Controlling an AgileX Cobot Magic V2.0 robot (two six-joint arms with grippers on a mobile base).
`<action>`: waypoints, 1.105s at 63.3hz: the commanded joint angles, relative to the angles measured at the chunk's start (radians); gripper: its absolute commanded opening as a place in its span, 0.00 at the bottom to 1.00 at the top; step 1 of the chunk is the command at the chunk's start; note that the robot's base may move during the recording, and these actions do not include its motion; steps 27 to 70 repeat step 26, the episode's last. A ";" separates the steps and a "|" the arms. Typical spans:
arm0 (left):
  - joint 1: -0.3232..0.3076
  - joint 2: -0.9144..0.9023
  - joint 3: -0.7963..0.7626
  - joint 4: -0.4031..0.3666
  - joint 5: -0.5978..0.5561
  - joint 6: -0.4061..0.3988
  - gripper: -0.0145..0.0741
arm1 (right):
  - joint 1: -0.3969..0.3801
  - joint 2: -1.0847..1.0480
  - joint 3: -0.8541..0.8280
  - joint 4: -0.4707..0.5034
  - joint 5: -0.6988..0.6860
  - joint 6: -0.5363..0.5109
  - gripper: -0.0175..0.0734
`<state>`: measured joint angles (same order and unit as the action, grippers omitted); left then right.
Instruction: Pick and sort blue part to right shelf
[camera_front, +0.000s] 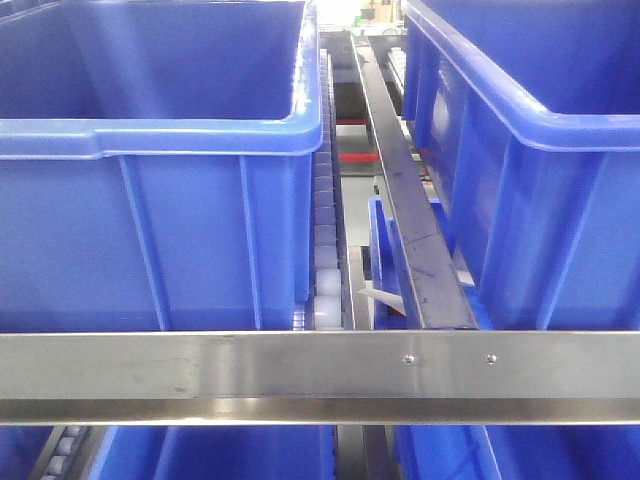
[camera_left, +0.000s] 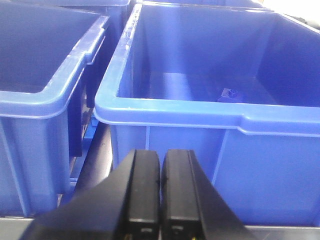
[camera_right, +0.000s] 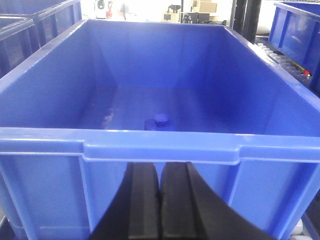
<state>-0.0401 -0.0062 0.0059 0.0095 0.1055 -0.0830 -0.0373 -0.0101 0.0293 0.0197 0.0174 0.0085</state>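
**Blue part at rest in shelf bin; both grippers clenched and empty**

In the right wrist view I see the blue part (camera_right: 161, 120) lying on the floor of a deep blue bin (camera_right: 160, 147), near the front wall and roughly centred. It stands free of the walls. I judge it has been deposited here, since nothing holds it.

In the left wrist view a small blue item (camera_left: 229, 93) lies on the floor of another bin (camera_left: 200, 112); it is too small for me to identify.

The bins sit on the right shelf (camera_front: 300, 375), behind its flat steel front rail, with white roller tracks (camera_front: 326, 260) running between them. I judge the rollers let bins slide forward and the rail stops them.

The right gripper (camera_right: 159, 210) hangs just outside the bin's front wall, below the rim, pointing toward it. Its jaws are pressed together on nothing.

The left gripper (camera_left: 160, 200) takes a like pose before its own bin, jaws likewise closed and empty.
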 joint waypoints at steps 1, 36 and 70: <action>0.002 -0.021 0.024 -0.009 -0.092 -0.002 0.30 | -0.005 -0.022 -0.020 0.002 -0.091 -0.009 0.23; 0.002 -0.021 0.024 -0.009 -0.092 -0.002 0.30 | -0.005 -0.022 -0.020 0.002 -0.091 -0.009 0.23; 0.002 -0.021 0.024 -0.009 -0.092 -0.002 0.30 | -0.005 -0.022 -0.020 0.002 -0.091 -0.009 0.23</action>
